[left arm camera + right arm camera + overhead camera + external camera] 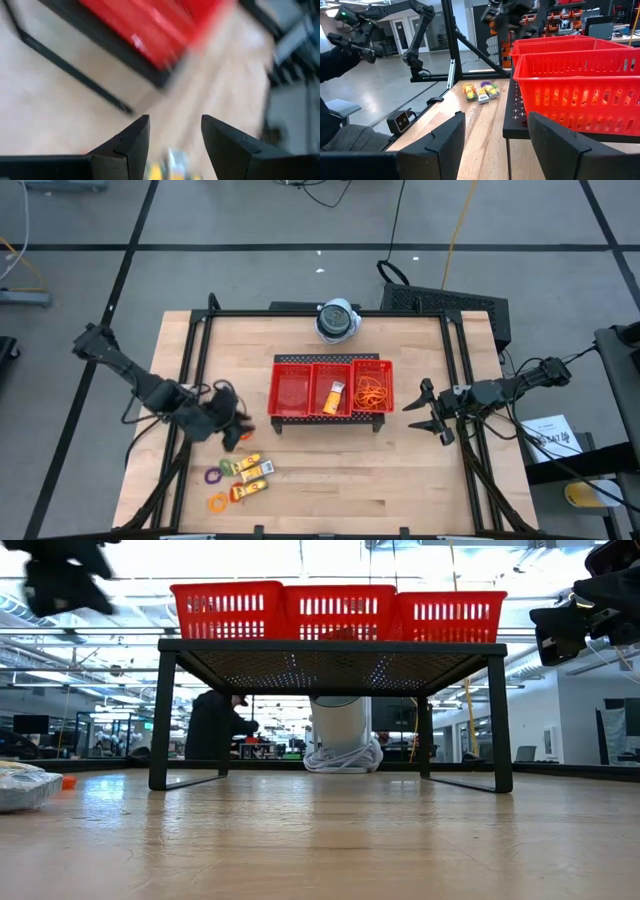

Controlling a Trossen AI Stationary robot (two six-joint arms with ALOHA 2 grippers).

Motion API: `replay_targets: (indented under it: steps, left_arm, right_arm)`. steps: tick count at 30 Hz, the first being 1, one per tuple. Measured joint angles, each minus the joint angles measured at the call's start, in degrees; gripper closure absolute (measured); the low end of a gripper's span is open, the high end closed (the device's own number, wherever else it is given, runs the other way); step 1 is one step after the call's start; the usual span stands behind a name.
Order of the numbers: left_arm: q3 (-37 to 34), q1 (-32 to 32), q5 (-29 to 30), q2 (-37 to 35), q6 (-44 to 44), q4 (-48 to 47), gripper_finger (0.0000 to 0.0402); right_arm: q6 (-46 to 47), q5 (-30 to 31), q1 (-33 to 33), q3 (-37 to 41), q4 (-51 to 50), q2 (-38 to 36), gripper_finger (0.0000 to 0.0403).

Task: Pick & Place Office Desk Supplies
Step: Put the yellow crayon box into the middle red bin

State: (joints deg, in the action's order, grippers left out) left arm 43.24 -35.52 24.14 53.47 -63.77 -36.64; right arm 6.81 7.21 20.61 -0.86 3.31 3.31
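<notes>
High view first: yellow packets point(252, 470) lie near the table's front left, their long axes slanting, with purple, green and orange rings point(217, 501) beside them. My left gripper point(238, 430) hovers just behind them, fingers apart, empty. Orange rubber bands point(374, 390) fill the red tray's point(331, 363) right compartment. My right gripper point(426, 408) waits right of it, half open.

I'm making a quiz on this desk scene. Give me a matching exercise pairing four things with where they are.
Things:
1. rubber bands
2. yellow packets
3. round white device
4. orange packet

Places:
A. middle compartment of the red tray
B. table's far edge, behind the tray
C. right-hand compartment
D. bare wood near the left gripper

Pairs: 1-C, 2-D, 3-B, 4-A
</notes>
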Motion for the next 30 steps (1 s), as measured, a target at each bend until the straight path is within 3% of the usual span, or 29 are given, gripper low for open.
replay_targets:
  steps: [4, 10, 18, 24, 30]
  left_arm:
    - [0.0, -5.06, -5.64, 4.23, -1.32, 0.02, 0.0213]
    - [0.0, -9.85, -6.31, 15.23, -1.65, 0.17, 0.0213]
    - [0.0, -10.64, -8.8, 27.75, -2.77, 2.47, 0.0213]
    - [0.0, -10.66, -10.68, 32.69, -2.75, 6.88, 0.0213]
    - [0.04, -10.64, -10.81, 36.66, -3.93, 5.4, 0.0213]
  right_arm:
    - [0.01, 0.0, 0.0, 0.0, 0.0, 0.0, 0.0197]
    - [0.01, 0.01, 0.01, -0.01, 0.0, 0.0, 0.0197]
    - [0.02, -0.01, 0.01, 0.0, 0.0, -0.02, 0.0197]
    - [0.02, 0.01, -0.01, 0.0, 0.0, -0.02, 0.0197]
    - [0.0, 0.01, -0.01, -0.01, 0.0, -0.01, 0.0197]
